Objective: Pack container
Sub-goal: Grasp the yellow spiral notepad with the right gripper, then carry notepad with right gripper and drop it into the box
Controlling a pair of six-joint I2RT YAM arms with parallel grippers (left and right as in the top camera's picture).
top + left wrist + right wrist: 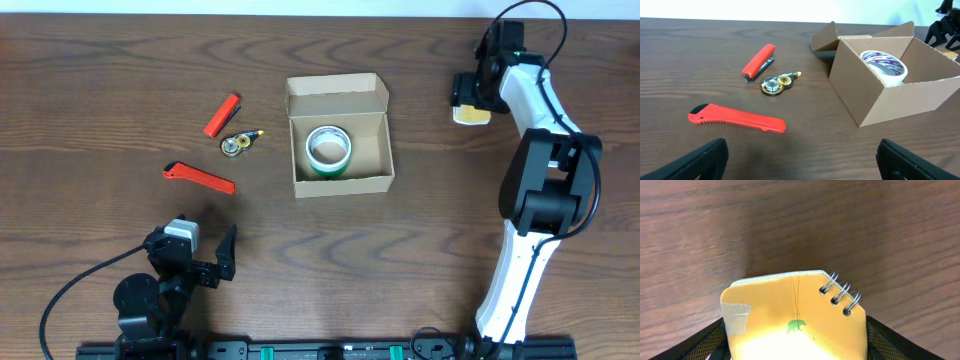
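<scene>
Right claw [469,104], overhead: over yellow spiral notepad [472,115], well right of container [345,184]; clamped or not, cannot tell. Container open, flap back, tape roll [328,148] inside.

Left wrist: left claw [801,147] spread wide, empty, facing container's corner.

Right wrist: notepad between my fingers [695,344], held.

Judgement: container thin cardboard, likely light, walls flex, slides if nudged. Hold by side wall; fold flap by free edge.

The container [340,135] sits mid-desk [90,80] with a roll of tape [328,148] inside it. To its left lie three things: a stapler [223,114] farthest back, a small tape dispenser [240,143] just before it, and a box cutter [199,177] nearer the front. Well right of the container, a spiral notepad [795,315] is held up off the desk between the fingers of the right gripper [470,98].
</scene>
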